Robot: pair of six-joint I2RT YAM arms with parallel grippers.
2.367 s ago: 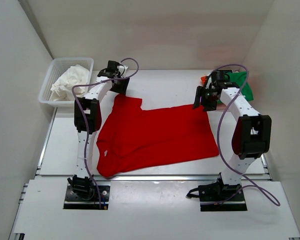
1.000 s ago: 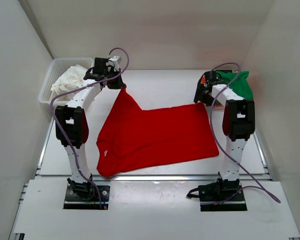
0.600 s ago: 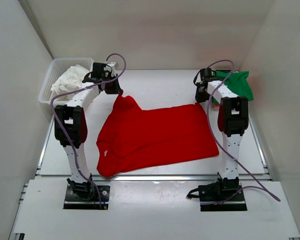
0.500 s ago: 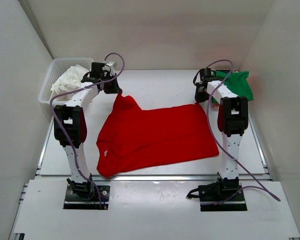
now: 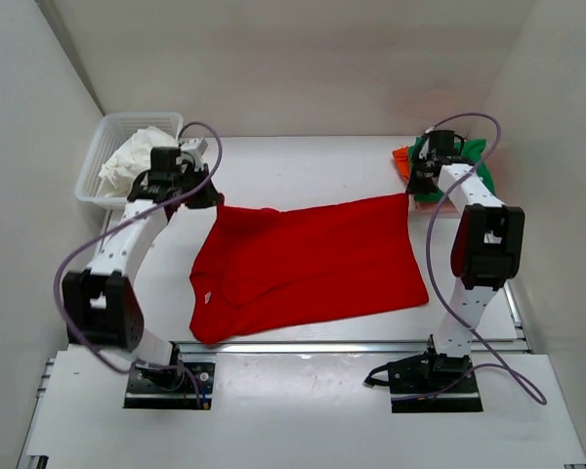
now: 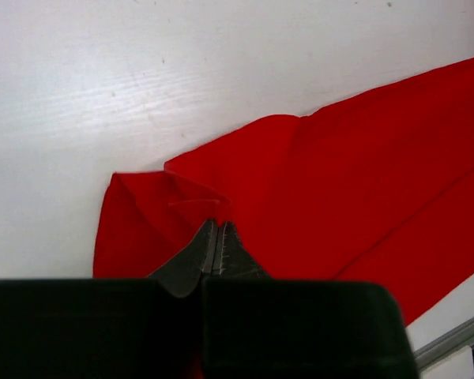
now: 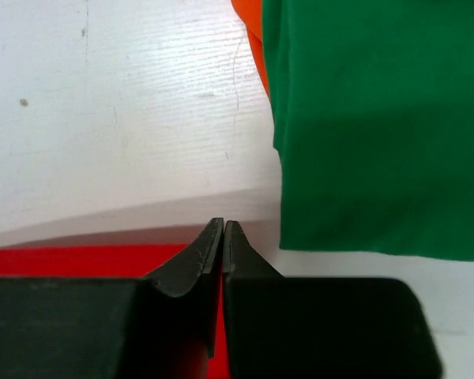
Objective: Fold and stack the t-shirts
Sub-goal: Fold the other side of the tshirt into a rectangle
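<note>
Top view: a bright red cloth t-shirt point(image 5: 303, 259) lies spread on the white table point(image 5: 303, 166), its far corners pinched by the left gripper point(image 5: 213, 198) and right gripper point(image 5: 410, 191). Left wrist: jaws clamp a red fold. Right wrist: jaws closed on the red edge, beside a folded green cloth t-shirt point(image 7: 363, 118).

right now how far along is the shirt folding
Done: a folded green t-shirt lies on an orange one at the far right. In hand: the red t-shirt is spread out, both arms' jaws shut on its far corners. Left: fold it, stack it; white cloth sits in the basket.
</note>
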